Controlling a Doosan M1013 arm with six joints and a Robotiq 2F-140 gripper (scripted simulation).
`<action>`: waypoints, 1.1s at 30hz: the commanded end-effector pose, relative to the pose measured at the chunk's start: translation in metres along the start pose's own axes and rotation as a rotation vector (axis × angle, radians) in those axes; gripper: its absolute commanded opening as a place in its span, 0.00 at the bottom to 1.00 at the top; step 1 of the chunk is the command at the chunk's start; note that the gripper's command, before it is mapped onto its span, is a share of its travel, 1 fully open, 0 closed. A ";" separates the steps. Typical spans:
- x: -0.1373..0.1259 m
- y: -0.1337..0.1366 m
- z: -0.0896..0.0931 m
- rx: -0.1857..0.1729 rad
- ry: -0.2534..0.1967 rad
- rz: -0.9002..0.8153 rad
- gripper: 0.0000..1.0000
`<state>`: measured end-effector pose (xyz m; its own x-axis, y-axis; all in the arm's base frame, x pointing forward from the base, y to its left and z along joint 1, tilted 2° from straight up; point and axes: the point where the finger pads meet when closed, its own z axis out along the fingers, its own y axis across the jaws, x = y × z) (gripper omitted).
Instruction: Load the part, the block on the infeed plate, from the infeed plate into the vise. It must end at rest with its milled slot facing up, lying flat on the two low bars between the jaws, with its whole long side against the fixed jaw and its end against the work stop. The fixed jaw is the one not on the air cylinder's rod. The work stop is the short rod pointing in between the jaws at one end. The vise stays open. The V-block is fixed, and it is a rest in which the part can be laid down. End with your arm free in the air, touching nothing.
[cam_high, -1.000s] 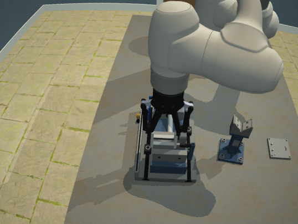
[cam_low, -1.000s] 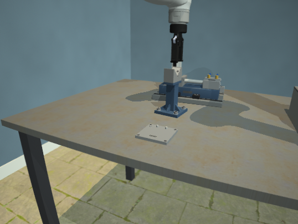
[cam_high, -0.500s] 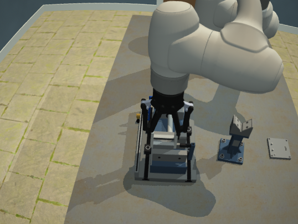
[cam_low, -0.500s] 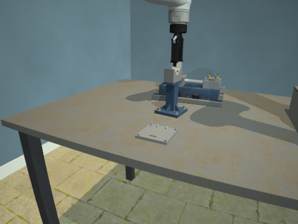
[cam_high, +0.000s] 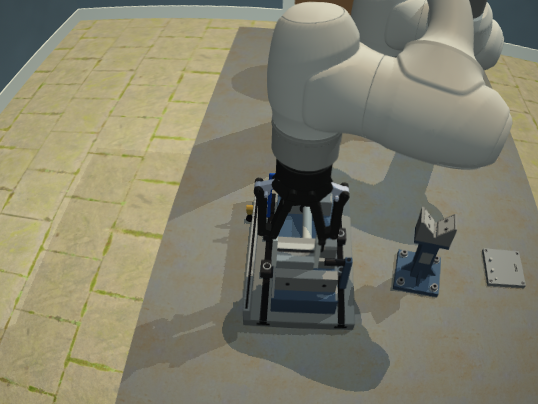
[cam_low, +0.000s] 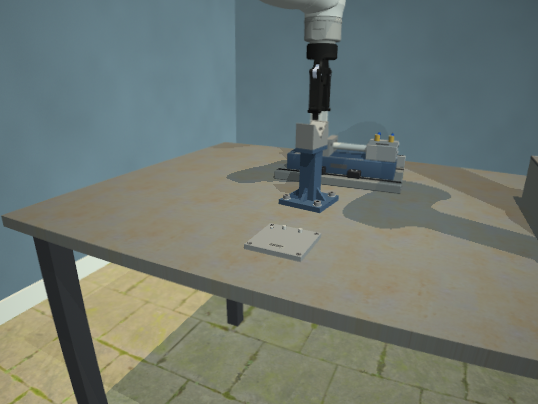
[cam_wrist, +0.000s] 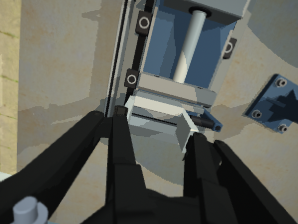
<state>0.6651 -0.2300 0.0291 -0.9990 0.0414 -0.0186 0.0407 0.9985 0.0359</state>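
- The part (cam_wrist: 159, 116) is being held clamped between the fingers, hanging directly above the vise (cam_high: 298, 280), over the gap between its jaws.
- Its long axis is being kept across the fingers, parallel to the jaws.
- One part, one vise, one V-block (cam_high: 436, 230) and one infeed plate (cam_high: 503, 268) are being counted on the desk (cam_low: 150, 210), the plate lying farthest from the vise.

light: bright, even | shadows: soft, arm's on table (cam_high: 450, 340) | focus: sharp
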 end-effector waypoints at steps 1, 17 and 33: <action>-0.002 0.002 0.000 -0.001 -0.001 -0.001 0.00; -0.002 0.002 0.000 -0.001 -0.001 -0.001 0.00; -0.002 0.002 0.000 -0.001 -0.001 -0.001 0.47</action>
<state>0.6651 -0.2300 0.0291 -0.9990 0.0414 -0.0186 0.0407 0.9985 0.0360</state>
